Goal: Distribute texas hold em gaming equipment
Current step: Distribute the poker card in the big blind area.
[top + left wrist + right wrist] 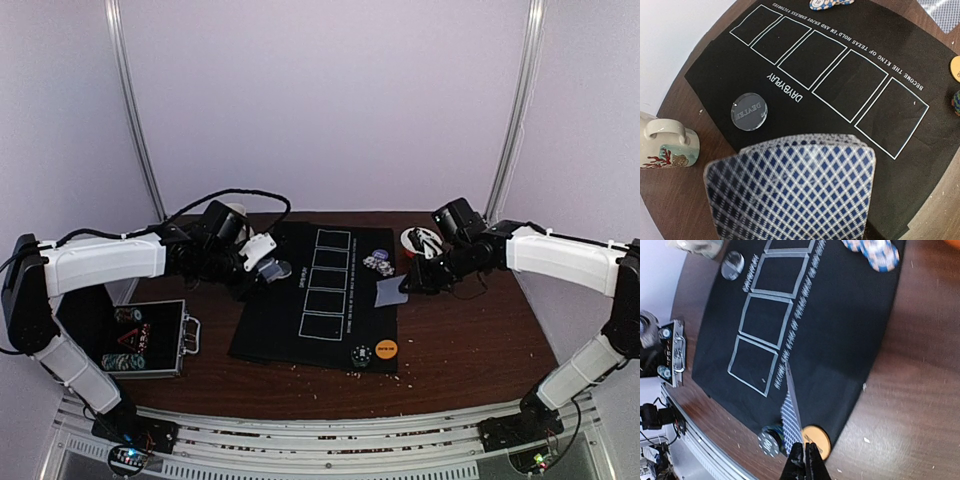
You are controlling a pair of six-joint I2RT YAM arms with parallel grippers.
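Right of the mat [270, 320], right jaws pinch a card [788, 422] thinly; it may slip. Left jaws clamp the deck [790, 190].

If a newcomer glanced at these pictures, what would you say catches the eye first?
First, the black mat with five white card outlines, in the middle of the table. Next, the fan of blue-diamond cards in the left tool at the mat's left edge, and the single card pinched edge-on in the right tool at the mat's right edge.
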